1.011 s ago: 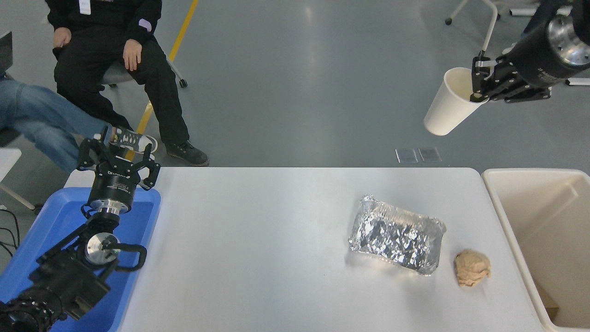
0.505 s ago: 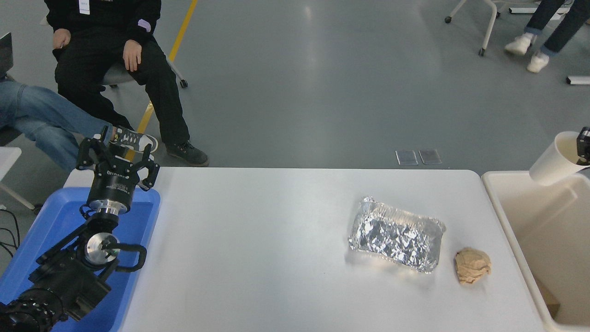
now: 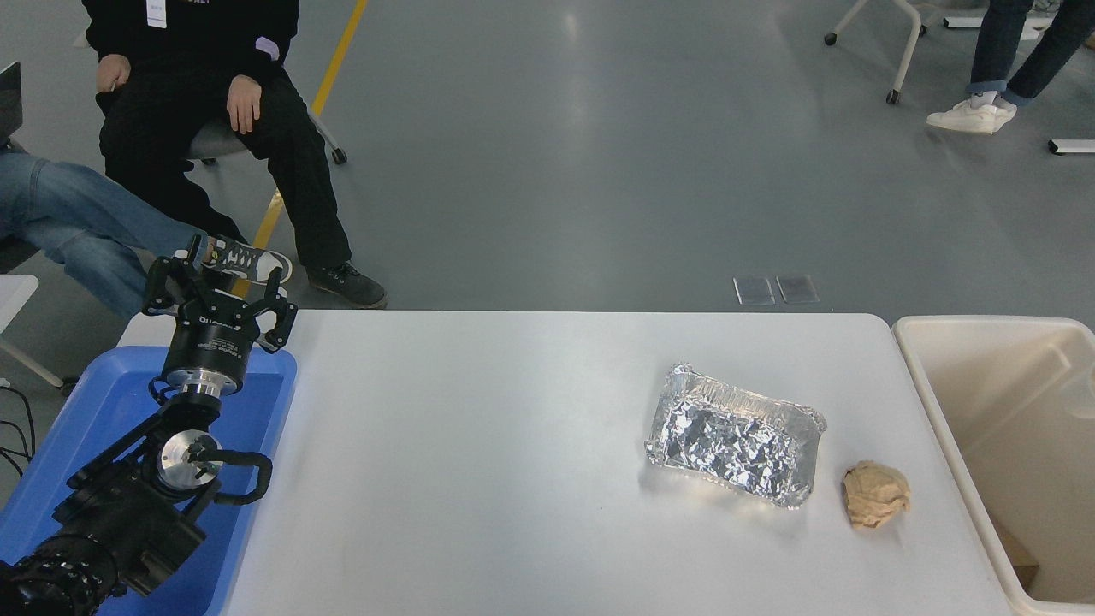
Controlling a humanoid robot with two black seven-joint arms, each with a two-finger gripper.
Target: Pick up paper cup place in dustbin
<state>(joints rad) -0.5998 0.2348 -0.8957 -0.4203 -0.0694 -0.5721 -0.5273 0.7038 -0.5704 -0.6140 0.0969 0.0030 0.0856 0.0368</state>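
The cream-beige dustbin (image 3: 1009, 428) stands against the table's right end, with its opening facing up. The paper cup's end just shows at the right edge of the head view. My right arm and gripper are out of the picture. My left gripper (image 3: 218, 287) is parked at the lower left over the blue tray (image 3: 94, 411), with its fingers spread and nothing in it.
A crumpled foil tray (image 3: 736, 445) lies on the white table (image 3: 479, 445) right of centre. A brown paper ball (image 3: 874, 494) lies beside it, near the bin. A person (image 3: 197, 94) sits at the far left, and another person's legs (image 3: 1001, 60) are at the top right.
My right gripper carried the paper cup from high at the upper right down to the bin's far right edge. Then the gripper left the picture, and the cup nearly did.
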